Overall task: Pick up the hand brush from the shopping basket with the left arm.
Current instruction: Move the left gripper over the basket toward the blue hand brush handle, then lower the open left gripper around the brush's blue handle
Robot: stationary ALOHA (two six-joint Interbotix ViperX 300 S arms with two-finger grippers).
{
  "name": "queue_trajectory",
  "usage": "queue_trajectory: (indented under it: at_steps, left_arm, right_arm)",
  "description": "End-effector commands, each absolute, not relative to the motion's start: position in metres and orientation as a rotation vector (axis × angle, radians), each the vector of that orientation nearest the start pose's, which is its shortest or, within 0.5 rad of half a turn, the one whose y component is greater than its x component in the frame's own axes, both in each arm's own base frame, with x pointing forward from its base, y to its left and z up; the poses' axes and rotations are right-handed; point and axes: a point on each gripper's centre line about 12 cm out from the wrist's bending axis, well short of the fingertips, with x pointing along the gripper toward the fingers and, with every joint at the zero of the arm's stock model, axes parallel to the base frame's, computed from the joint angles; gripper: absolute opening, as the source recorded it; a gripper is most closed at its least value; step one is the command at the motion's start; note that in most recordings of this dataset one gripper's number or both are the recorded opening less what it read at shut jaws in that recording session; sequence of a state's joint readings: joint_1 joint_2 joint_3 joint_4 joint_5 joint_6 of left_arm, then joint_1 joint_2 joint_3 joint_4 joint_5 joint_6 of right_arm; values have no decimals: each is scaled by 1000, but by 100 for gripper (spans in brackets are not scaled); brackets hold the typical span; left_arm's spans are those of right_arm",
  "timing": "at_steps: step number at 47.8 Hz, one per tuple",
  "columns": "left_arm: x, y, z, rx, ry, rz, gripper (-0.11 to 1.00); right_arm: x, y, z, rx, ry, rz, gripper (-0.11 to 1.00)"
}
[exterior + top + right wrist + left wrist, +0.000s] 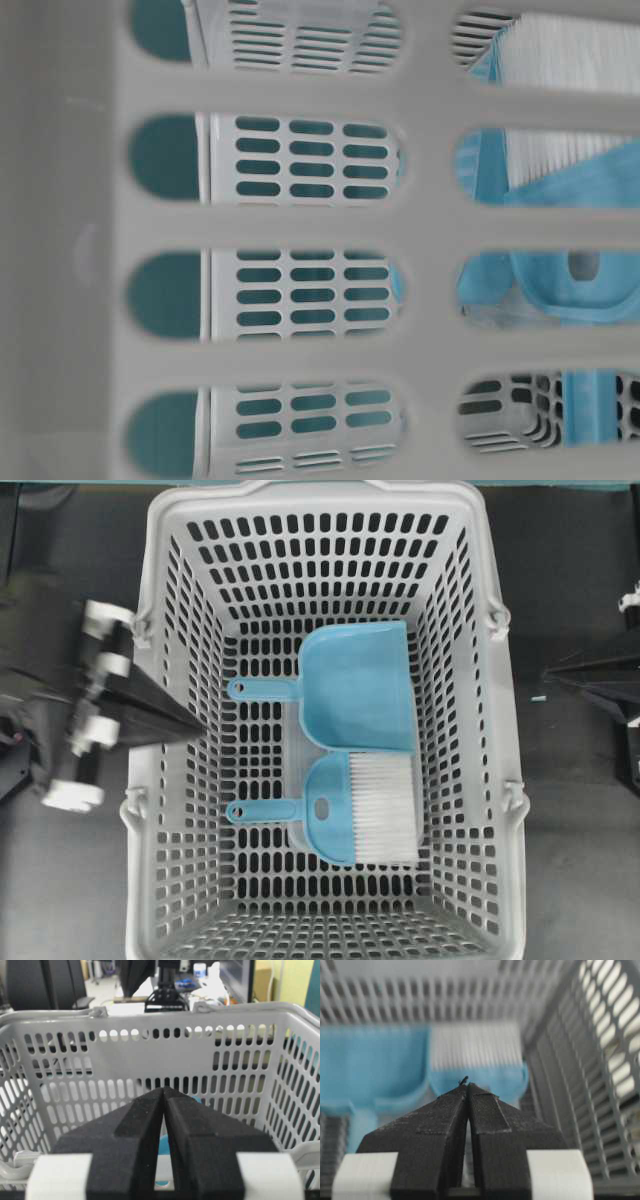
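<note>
Two hands [466,1086] [164,1091], apparently closed; one hand brush [345,810].

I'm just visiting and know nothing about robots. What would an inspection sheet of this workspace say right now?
Surface: dark tabletop, mostly covered by the basket.
Job's things: grey basket in the middle; brush lying flat on its floor, bristles toward the right wall, handle pointing left.
Clutter: blue dustpan beside the brush, touching or slightly overlapping it; a small pale speck on the table.
Grippers: left gripper shut, tip over the basket's left wall, holding nothing; right gripper shut, outside the basket's right wall, holding nothing.
Cables: nothing seen.
Surroundings: the right wrist view shows chairs and a cluttered desk behind the basket.
</note>
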State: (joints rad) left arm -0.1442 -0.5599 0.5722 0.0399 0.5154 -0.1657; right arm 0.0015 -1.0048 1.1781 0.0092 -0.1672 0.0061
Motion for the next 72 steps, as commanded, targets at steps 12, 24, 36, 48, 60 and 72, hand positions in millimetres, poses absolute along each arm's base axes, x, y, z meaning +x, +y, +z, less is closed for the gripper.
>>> queue_trajectory:
  at_steps: [12, 24, 36, 48, 60, 72]
  left_arm:
    - [342, -57, 341, -94, 933, -35, 0]
    - [362, -76, 319, -77, 1035, -46, 0]
    - [365, -78, 310, -91, 1060, -35, 4]
    - [373, -81, 297, -92, 1070, -33, 74]
    - [385, -83, 260, -101, 1140, -9, 89]
    - [389, -85, 218, -143, 1219, 43, 89]
  right_arm:
    - [194, 0, 294, 20, -15, 1, 0]
    - [194, 0, 298, 20, -44, 1, 0]
    - [194, 0, 298, 20, -54, 1, 0]
    - [194, 0, 297, 21, -38, 1, 32]
    - [194, 0, 294, 47, -9, 1, 82]
    - [194, 0, 291, 49, 18, 1, 79]
